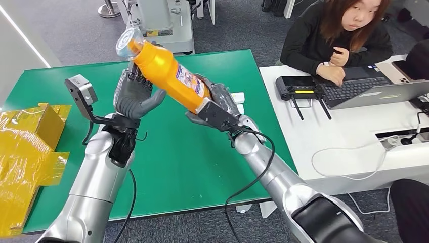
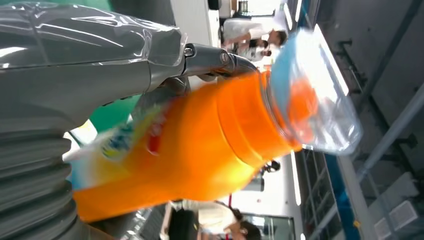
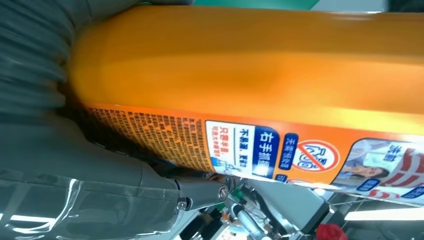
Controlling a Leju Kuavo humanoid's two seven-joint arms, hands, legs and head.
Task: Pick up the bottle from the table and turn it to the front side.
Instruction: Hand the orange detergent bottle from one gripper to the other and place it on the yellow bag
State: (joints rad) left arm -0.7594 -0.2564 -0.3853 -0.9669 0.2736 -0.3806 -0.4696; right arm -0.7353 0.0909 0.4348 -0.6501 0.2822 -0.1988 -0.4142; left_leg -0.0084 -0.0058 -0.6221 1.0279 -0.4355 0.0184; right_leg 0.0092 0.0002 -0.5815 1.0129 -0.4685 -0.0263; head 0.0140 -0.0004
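Head view: bottle [image 1: 164, 71], orange with a clear cap, is held in the air above the green table [image 1: 192, 152], tilted, cap toward 10 o'clock and base toward 4 o'clock. The right hand holds it.

Right hand [image 1: 215, 109] grips the base end, fingers wrapped around the lower body. Its wrist view shows the bottle's label [image 3: 280, 152] with printed text and a warning symbol, the thumb [image 3: 200, 192] pressed along the label's edge.

Left hand [image 1: 135, 93] sits at the upper body just below the neck, fingers behind the bottle and thumb reaching across the front. Its wrist view shows the cap [image 2: 320, 95] and shoulder close up, blurred; whether this hand holds, and how firmly, cannot be told.

At 9 o'clock on the table lies yellow packaging [image 1: 30, 147]. At 2 o'clock a person [image 1: 339, 35] sits at a white desk [image 1: 349, 147] with a laptop [image 1: 369, 88].
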